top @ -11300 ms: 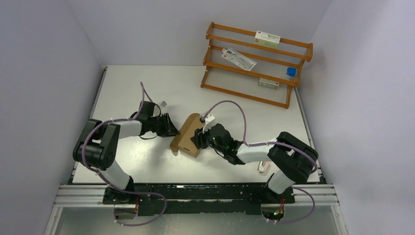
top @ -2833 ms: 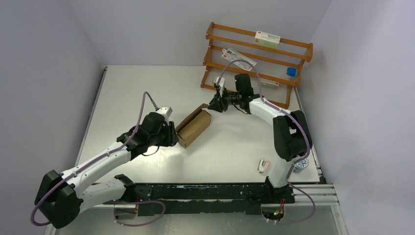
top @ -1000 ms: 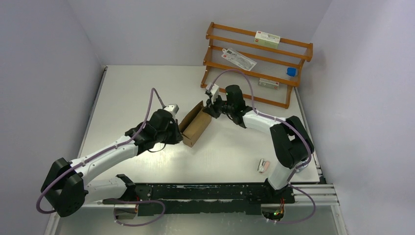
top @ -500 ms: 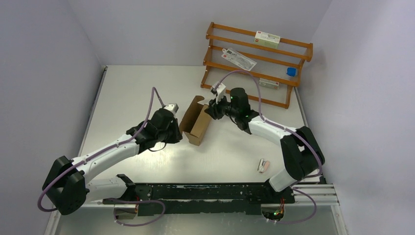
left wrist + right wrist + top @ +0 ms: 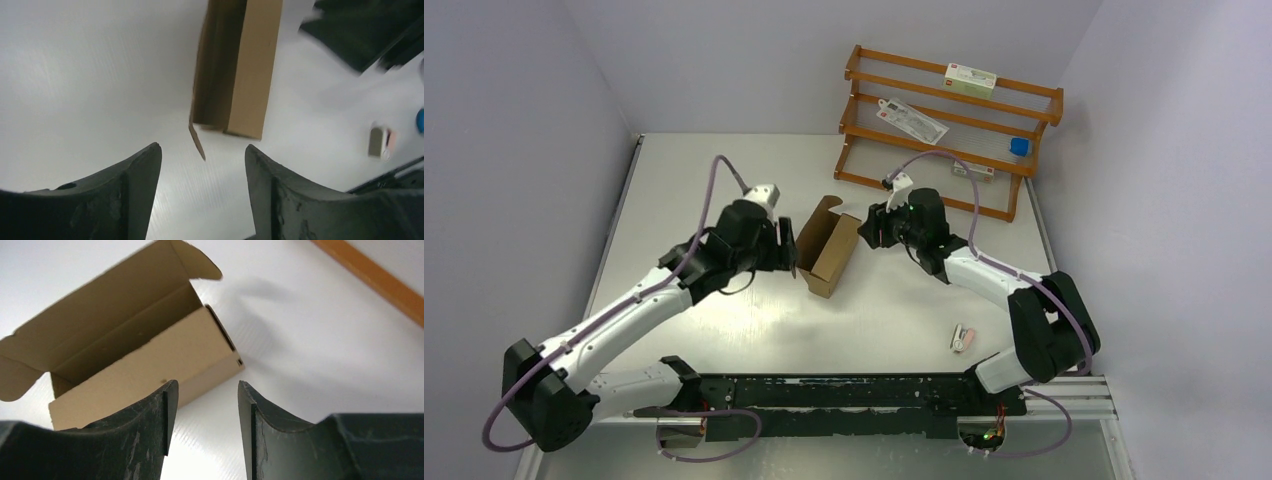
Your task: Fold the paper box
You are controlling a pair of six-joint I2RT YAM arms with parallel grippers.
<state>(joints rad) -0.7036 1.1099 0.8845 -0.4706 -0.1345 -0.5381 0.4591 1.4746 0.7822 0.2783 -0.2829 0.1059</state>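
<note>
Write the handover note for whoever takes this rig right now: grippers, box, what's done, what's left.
Left gripper: open, empty, pointed at one end of the paper box.
Right gripper: open, empty, facing the box's long side.
Box: lies on the table between the two grippers; neither one grips it.
Done: the cardboard is formed into a rectangular carton body.
Left: the long lid stands open and the end flaps hang loose; fold them in and tuck the lid shut.

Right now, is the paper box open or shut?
Open. The paper box has its lid flap raised; right wrist view shows the interior.
</note>
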